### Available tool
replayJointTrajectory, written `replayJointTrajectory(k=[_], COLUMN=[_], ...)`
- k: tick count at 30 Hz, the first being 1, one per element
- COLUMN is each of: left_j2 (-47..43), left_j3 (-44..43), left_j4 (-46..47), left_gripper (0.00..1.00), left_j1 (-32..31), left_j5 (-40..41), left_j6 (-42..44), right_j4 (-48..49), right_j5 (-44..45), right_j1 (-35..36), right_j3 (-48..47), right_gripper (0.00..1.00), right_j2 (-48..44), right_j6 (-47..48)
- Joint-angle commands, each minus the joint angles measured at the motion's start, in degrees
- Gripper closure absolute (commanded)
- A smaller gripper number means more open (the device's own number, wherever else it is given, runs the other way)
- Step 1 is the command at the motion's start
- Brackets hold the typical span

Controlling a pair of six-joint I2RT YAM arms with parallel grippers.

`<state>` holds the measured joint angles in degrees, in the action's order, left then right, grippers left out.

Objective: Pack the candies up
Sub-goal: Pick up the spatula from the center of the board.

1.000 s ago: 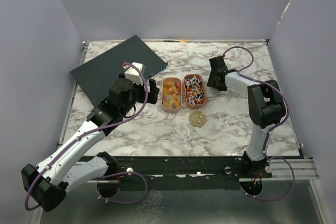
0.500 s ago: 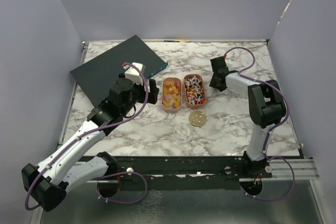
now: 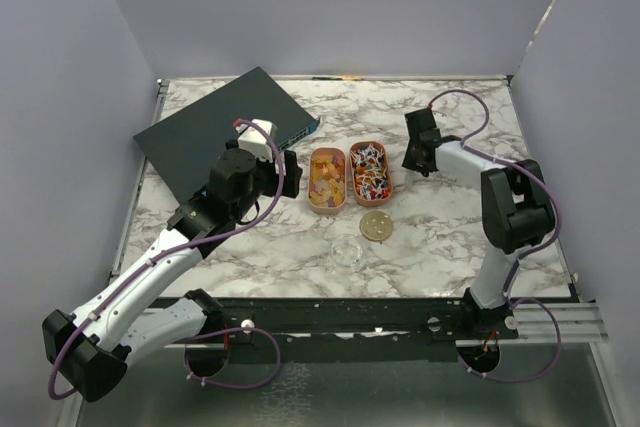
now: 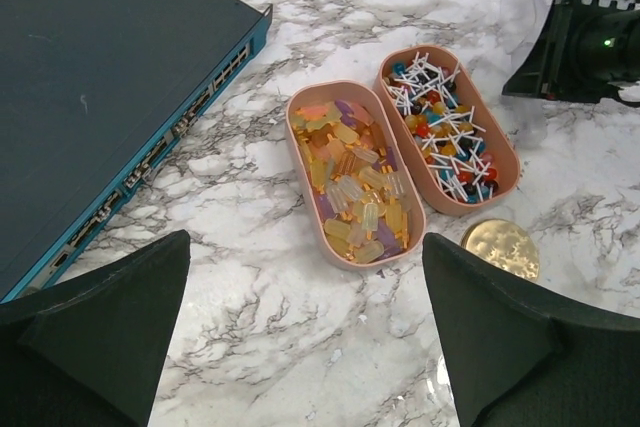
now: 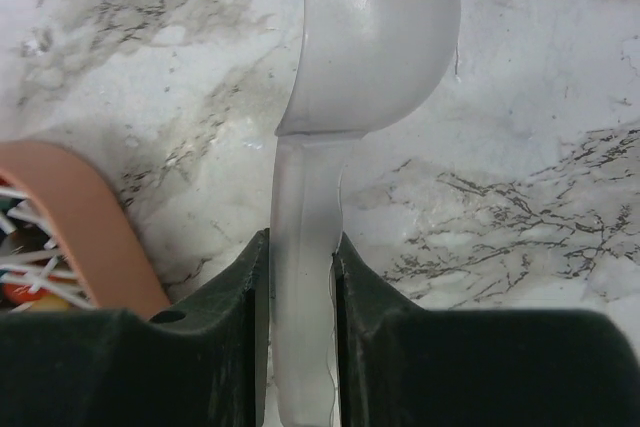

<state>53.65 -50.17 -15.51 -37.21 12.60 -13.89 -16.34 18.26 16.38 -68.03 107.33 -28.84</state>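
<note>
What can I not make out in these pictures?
- Right wrist view: the end of the scoop handle, cut off by the bottom edge; the tray and its candies, cut off by the left edge.
- Top view: a clear object near the gold lid, too faint to identify.
- Left wrist view: the network switch, cut off by the edges.

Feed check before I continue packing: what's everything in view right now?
trays: two, peach, side by side mid-table
candies: many; orange-yellow in left tray, red-white-purple mix in right
lid: one, gold, on the table by the mixed tray
switch: one, dark with blue front, far left
scoop: one, translucent, right of the trays
clear object: one, transparent, near the lid, unidentifiable
left arm: jaws wide open, empty
right arm: jaws shut on the scoop's handle
</note>
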Motion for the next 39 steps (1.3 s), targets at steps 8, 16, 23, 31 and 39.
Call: replayJointTrajectory(k=[8,16,23,31,39], left_j2=[0.3,0.4,-0.7,-2.1,-4.2], left_j3=[0.8,0.6,0.3,-1.3,-0.5], left_j4=[0.7,0.6,0.5,-2.4,-5.7], left_gripper=[0.01,0.01,0.01,0.01,0.01], left_j1=[-0.1,0.1,0.0,0.0,0.0], left_j5=[3.5,3.3,0.3,-5.5,-7.8], left_j6=[0.3,0.8,0.7,1.1,1.4], right_j4=[-5.3,-8.6,-12.6,-15.7,-15.6], right_j5=[-13.4,-29.8,-43.5,-54.2,-62.9], right_j1=[0.5,3.7,9.4,14.2,19.4], right_j3=[1.9,3.4,5.1,8.3,12.0], right_gripper=[0.99,0.99,0.99,0.99,0.99], right_j2=[-17.7,-27.8,-31.9,-35.0,-37.5], right_j6=[7.2,12.4,16.9,19.7,20.2])
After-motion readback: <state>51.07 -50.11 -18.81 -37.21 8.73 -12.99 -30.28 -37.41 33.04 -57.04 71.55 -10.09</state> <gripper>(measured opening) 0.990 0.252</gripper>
